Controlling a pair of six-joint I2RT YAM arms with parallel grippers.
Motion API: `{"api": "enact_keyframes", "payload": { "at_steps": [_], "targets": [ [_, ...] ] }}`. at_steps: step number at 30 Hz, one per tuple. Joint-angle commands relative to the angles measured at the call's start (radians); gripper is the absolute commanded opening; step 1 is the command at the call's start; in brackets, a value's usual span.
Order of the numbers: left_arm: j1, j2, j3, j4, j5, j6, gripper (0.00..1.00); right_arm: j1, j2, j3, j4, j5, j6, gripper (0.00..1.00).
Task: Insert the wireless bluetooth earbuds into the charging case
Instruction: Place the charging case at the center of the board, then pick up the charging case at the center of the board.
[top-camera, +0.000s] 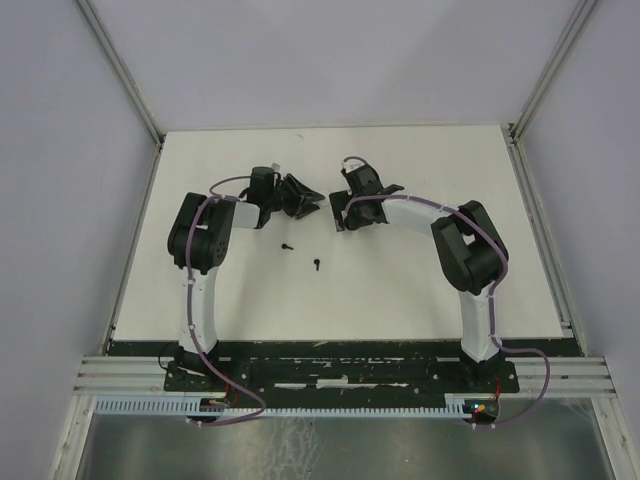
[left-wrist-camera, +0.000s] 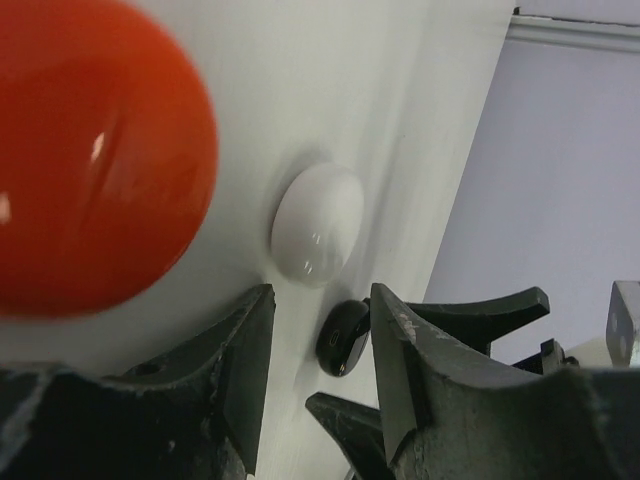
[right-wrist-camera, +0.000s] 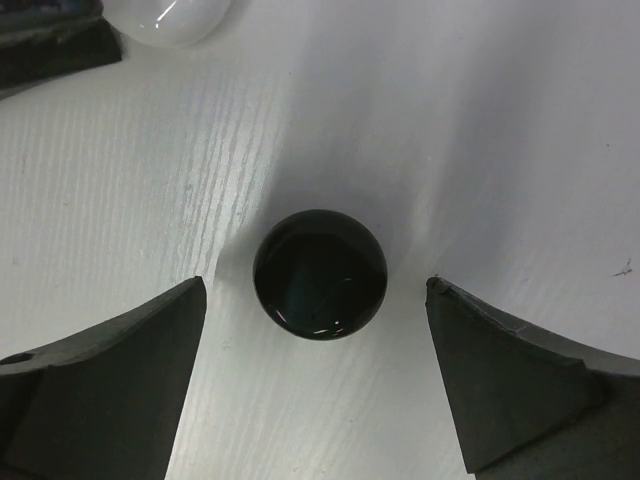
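Fingers (left-wrist-camera: 235, 370) of the left gripper (left-wrist-camera: 322, 303): apart, nothing clamped, bare table (left-wrist-camera: 400, 120) in the gap. White dome (left-wrist-camera: 318, 225): on the table just beyond the tips. Red dome (left-wrist-camera: 90, 160): blurred, large in view, left of the white one. Black dome (right-wrist-camera: 320, 275): glossy and round, lying between the fingers (right-wrist-camera: 110, 380) of the right gripper (right-wrist-camera: 315, 290), which stand wide apart and touch it on neither side. The left wrist view shows it just past the left gripper's right finger. Both grippers: tips close together over the far middle of the table, facing each other. Farther earbud (top-camera: 288, 245): black, stemmed, on the table on the base side of the left gripper, near its fingers but clear of them. Nearer earbud (top-camera: 316, 265): black, close beside the other, a little closer to the bases, between the two arms, apart from every finger. Neither earbud is held.
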Motion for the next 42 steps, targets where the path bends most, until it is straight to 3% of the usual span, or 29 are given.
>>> {"api": "enact_keyframes", "payload": {
  "at_steps": [1, 15, 19, 23, 28, 36, 42],
  "targets": [
    [0.025, -0.142, -0.099, 0.064, 0.004, 0.027, 0.51, -0.001, 0.009, 0.044, 0.021, -0.046, 0.014, 0.99],
    [0.110, -0.458, -0.410, 0.151, 0.002, 0.043, 0.51, 0.103, -0.043, -0.038, 0.030, -0.085, 0.036, 0.97],
    [0.127, -0.510, -0.450, 0.146, 0.001, 0.060, 0.51, 0.134, -0.126, -0.107, 0.046, -0.004, 0.059, 0.98],
    [0.135, -0.527, -0.472, 0.152, 0.013, 0.063, 0.51, 0.131, -0.174, -0.114, -0.001, 0.097, 0.049, 0.98],
    [0.136, -0.530, -0.484, 0.168, 0.023, 0.057, 0.51, 0.117, -0.174, -0.086, -0.026, 0.117, 0.009, 0.99],
    [0.138, -0.532, -0.504, 0.182, 0.035, 0.057, 0.51, 0.069, -0.105, -0.037, 0.064, -0.064, -0.027, 0.99],
    [0.140, -0.522, -0.511, 0.189, 0.043, 0.057, 0.51, 0.068, -0.032, 0.043, 0.025, -0.080, -0.042, 0.99]
  ]
}}
